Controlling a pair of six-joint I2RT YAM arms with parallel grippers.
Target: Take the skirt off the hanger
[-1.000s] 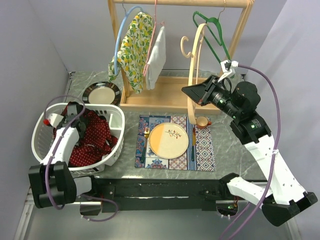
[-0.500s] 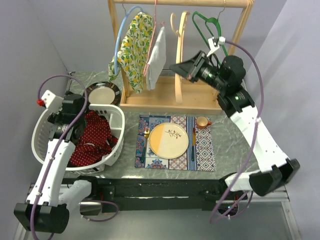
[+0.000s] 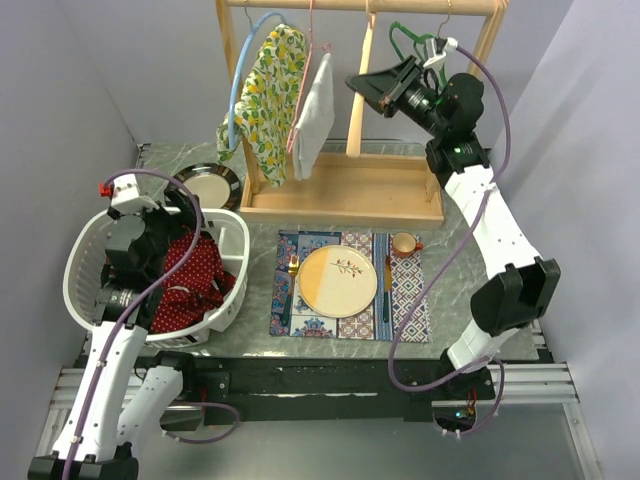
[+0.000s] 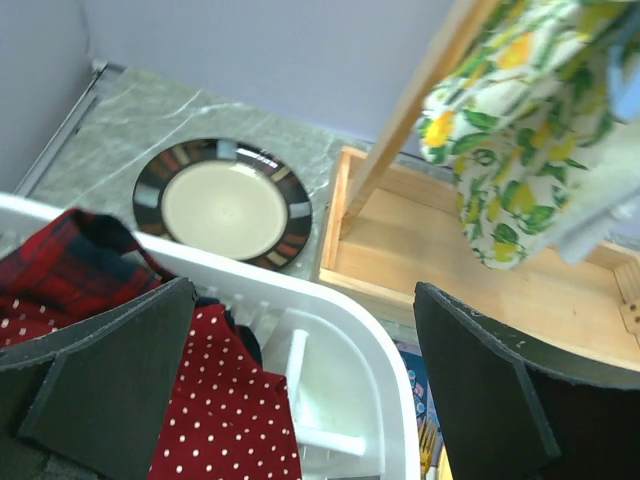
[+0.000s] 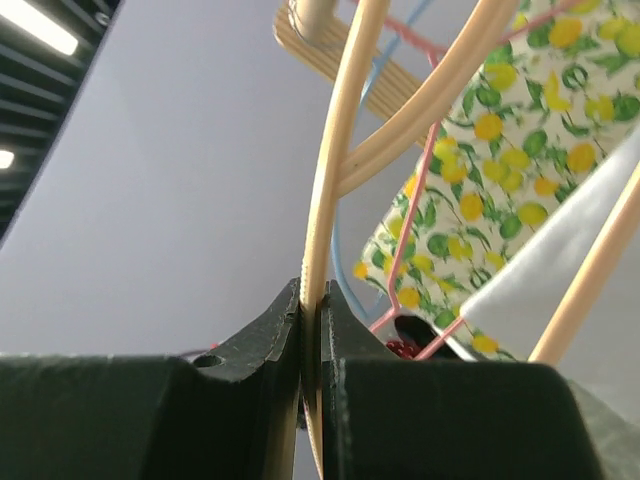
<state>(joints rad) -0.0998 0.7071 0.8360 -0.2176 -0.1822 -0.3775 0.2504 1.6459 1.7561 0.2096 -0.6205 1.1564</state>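
Note:
The red polka-dot skirt lies in the white laundry basket at the left; it also shows in the left wrist view beside the basket's rim. My left gripper is open and empty, above the basket's far rim. The bare wooden hanger hangs upright with its hook at the rack's top rail. My right gripper is shut on the hanger's thin arm, with the jaws pinching it from both sides.
The wooden rack carries a lemon-print garment on a blue hanger, a pale garment on a pink hanger, and a green hanger. A dark-rimmed plate sits behind the basket. A placemat holds a plate, cutlery and a cup.
My right arm has carried the wooden hanger up and forward to the top rail. My left arm has risen out of the basket, leaving the skirt there.

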